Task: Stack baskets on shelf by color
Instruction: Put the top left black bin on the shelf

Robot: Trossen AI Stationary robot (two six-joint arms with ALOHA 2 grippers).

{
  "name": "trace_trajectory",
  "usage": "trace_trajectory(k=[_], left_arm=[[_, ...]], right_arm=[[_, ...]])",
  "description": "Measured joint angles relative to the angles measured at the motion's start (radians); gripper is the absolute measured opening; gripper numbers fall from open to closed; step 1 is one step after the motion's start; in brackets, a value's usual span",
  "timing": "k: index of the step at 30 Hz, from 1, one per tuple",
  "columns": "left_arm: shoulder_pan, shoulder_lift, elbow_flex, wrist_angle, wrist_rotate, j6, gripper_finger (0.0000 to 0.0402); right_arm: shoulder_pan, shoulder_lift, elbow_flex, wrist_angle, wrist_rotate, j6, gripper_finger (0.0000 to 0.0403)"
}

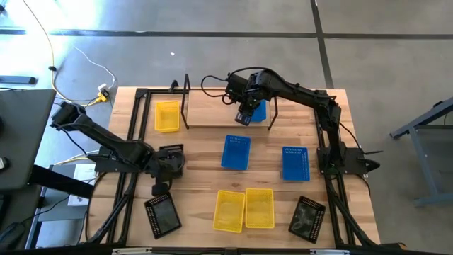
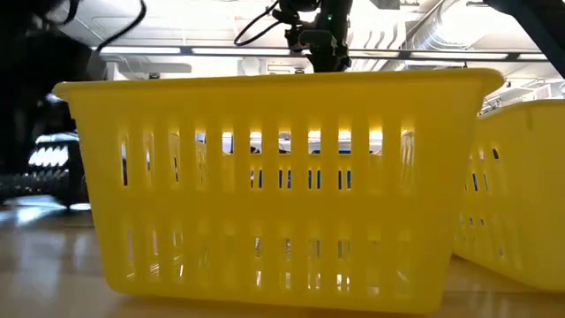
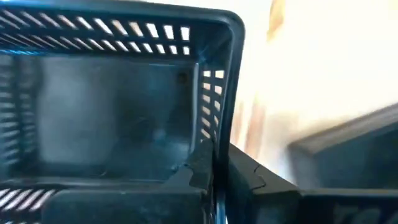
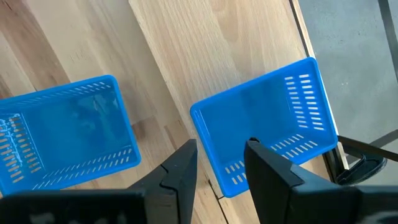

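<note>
Baskets lie spread over the table: one blue basket (image 4: pixel 264 124) is seen on the shelf (image 1: pixel 212 113) under the right gripper (image 4: pixel 219 163), whose jaws are parted and empty. A black basket's (image 3: pixel 112 112) wall is clamped by the left gripper (image 3: pixel 214 174).

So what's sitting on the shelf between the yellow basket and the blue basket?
Nothing. In the high view, the shelf board is bare wood between the yellow basket and the blue basket, where the right gripper hovers.
</note>
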Motion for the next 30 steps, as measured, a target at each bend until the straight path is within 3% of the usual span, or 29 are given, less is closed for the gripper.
trace_trajectory(k=[7,19,22,30], left_arm=[[0.025,-0.006,0.157,-0.009,-0.099,0.124,0.0003],[0.199,-0.006,0.368,-0.064,-0.235,0.387,0.0001],[0.25,-0.002,0.404,-0.05,-0.278,0.479,0.0001],[0.442,0.015,0.427,0.01,-0.315,0.707,0.0]], right_arm=[[0.0,0.0,0.0,0.0,0.006,0.031,0.0119],[0.0,0.0,0.0,0.0,0.17,0.237,0.0119],[0.0,0.0,0.0,0.0,0.232,0.275,0.0119],[0.0,0.0,0.0,0.0,0.24,0.32,0.0119]])
